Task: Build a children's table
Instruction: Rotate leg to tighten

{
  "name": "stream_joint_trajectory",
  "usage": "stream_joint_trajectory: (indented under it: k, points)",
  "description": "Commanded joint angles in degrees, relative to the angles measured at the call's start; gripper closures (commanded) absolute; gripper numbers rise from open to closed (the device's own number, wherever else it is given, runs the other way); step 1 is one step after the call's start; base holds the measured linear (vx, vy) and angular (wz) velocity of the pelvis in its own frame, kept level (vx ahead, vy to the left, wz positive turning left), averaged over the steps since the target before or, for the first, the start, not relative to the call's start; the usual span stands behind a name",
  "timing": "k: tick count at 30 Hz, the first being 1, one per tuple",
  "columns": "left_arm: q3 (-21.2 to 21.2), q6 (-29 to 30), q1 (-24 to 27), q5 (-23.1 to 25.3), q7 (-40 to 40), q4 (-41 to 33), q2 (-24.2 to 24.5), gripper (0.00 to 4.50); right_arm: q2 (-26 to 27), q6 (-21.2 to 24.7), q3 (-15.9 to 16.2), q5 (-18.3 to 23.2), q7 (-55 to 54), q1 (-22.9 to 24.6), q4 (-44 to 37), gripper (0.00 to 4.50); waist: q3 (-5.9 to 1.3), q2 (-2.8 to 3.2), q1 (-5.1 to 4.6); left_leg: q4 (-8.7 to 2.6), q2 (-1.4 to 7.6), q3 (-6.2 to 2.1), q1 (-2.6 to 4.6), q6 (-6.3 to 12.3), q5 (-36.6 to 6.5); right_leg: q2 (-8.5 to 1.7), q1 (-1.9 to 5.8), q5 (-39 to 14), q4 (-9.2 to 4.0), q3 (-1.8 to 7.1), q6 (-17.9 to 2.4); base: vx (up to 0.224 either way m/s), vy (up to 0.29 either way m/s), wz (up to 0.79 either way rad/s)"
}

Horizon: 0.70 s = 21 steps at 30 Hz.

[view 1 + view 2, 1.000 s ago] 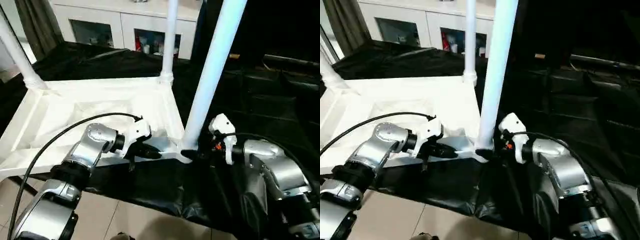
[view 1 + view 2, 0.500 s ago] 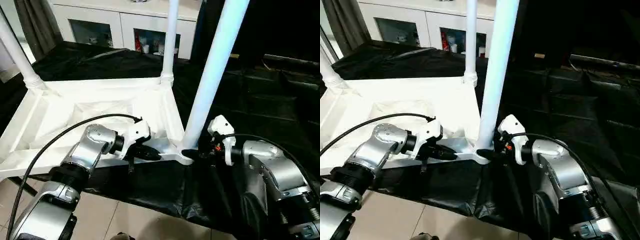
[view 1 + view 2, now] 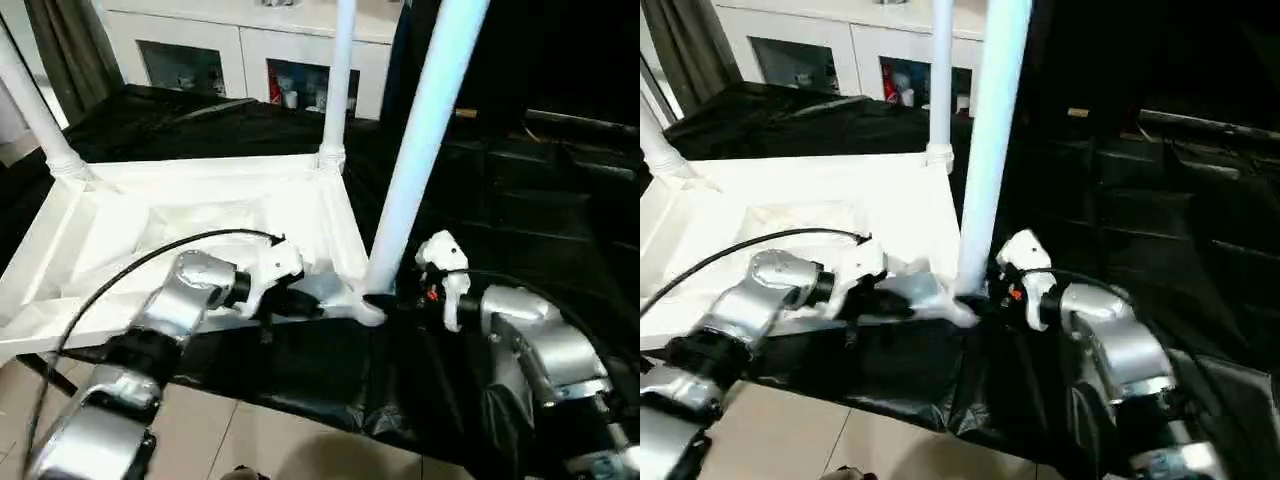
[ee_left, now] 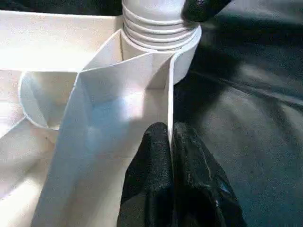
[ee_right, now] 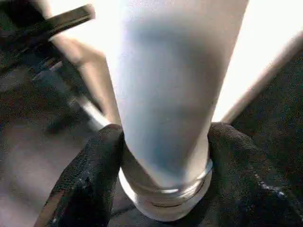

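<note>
Black cloth (image 3: 560,200), right gripper (image 5: 163,156) jaws clasping table leg (image 3: 420,150) (near its base), left gripper (image 4: 171,142) jaws pinching tabletop rim (image 4: 169,85).

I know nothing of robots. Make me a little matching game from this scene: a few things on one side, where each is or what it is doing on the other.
Things:
1. left pincer
2. right pincer
3. cabinet
4. black sheet

States:
A. spread under the tabletop
B. at the back, glass doors
C. shut on the tabletop's edge
D. around the foot of the near leg

Pairs: 1-C, 2-D, 3-B, 4-A
</note>
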Motion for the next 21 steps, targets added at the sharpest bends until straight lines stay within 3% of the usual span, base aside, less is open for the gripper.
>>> stream_joint_trajectory:
  k: [1, 3, 5, 9, 10, 13, 14, 17, 19, 21]
  points:
    - [1.4, 1.0, -3.1, 0.5, 8.4, 2.5, -3.9, 4.5, 2.9, 1.3, 0.2, -1.1, -6.2, 0.5, 2.7, 1.98, -3.53, -0.58, -0.37, -4.01, 2.0, -1.22, 1.98, -1.51, -19.9, -2.84, 1.4, -22.2, -4.78, 1.63, -10.2, 0.0, 0.0, 0.0]
    - [1.4, 1.9, -5.1, 1.6, 14.1, 5.5, -6.9, 4.5, 6.8, 2.6, -1.3, -1.7, -13.3, -0.2, 3.7, 1.98, -3.38, -0.59, -0.58, -4.09, 1.83, -1.2, 2.04, -2.02, -21.3, -2.72, 1.05, -24.2, -5.14, 1.71, -9.4, 0.0, 0.0, 0.0]
    - [1.6, 2.9, -7.0, 2.2, 19.0, 7.8, -10.2, 4.5, 10.5, 2.0, -2.1, -3.6, -20.6, -1.3, 5.3, 1.98, -3.37, -0.61, -0.79, -4.28, 1.73, -1.62, 1.98, -2.7, -22.6, -2.99, 1.18, -27.4, -5.45, 1.47, -8.0, 0.0, 0.0, 0.0]
    - [1.1, 2.4, -8.0, 2.7, 20.6, 9.0, -12.4, 4.5, 12.9, 0.9, -1.8, -5.1, -23.9, -2.3, 6.7, 1.98, -3.43, -0.71, -0.84, -4.15, 1.55, -1.58, 1.92, -1.9, -22.9, -3.01, 1.04, -28.0, -5.98, 1.51, -6.7, 0.0, 0.0, 0.0]
    - [0.5, 1.4, -8.1, 2.8, 19.0, 9.3, -12.6, 4.5, 13.4, 0.7, -1.9, -4.5, -23.2, -2.4, 6.7, 1.98, -3.42, -0.34, -0.77, -4.21, 1.57, -1.63, 1.84, -1.48, -22.6, -2.97, 1.1, -27.5, -5.94, 1.53, -6.6, 0.0, 0.0, 0.0]
    - [0.5, 1.1, -8.3, 2.8, 18.9, 9.6, -12.6, 4.5, 13.6, 0.5, -2.0, -4.3, -23.1, -2.4, 6.6, 1.98, -3.45, -0.5, -0.81, -4.28, 1.62, -1.6, 1.82, -1.32, -22.7, -2.83, 1.12, -26.4, -5.89, 1.52, -6.7, 0.0, 0.0, 0.0]
    - [0.6, 0.7, -8.3, 2.8, 18.3, 9.9, -12.2, 4.5, 13.7, 0.4, -2.6, -3.7, -22.5, -2.5, 6.2, 1.29, -3.4, -0.44, -0.85, -4.37, 1.62, -1.64, 1.76, -1.34, -23.0, -2.79, 1.16, -26.3, -5.86, 1.48, -6.9, 0.0, 0.0, 0.0]
    - [0.3, -1.5, -7.3, 2.8, 15.0, 9.7, -9.7, 4.5, 11.2, 1.2, -3.5, -1.2, -17.1, -2.6, 3.8, 1.27, -3.51, -0.57, -0.8, -4.39, 1.65, -1.69, 1.57, -0.99, -23.0, -2.92, 1.42, -25.5, -5.74, 1.47, -7.1, 0.0, 0.0, 0.0]
    - [0.2, -2.0, -6.4, 2.3, 12.2, 8.6, -7.7, 4.5, 7.5, 2.6, -2.7, -0.3, -12.1, -2.7, 2.3, 0.88, -3.54, -0.58, -0.64, -4.32, 1.78, -1.48, 1.6, -0.39, -21.6, -2.84, 1.47, -22.8, -5.52, 1.67, -7.8, 0.0, 0.0, 0.0]
    - [0.2, -3.1, -6.0, 2.2, 11.0, 8.3, -7.0, 4.5, 6.0, 2.9, -2.1, -0.2, -9.9, -2.6, 1.5, 0.78, -3.58, -0.62, -0.5, -4.33, 1.82, -1.47, 1.41, -0.07, -20.5, -2.79, 1.77, -21.1, -5.25, 1.66, -8.3, 0.0, 0.0, 0.0]
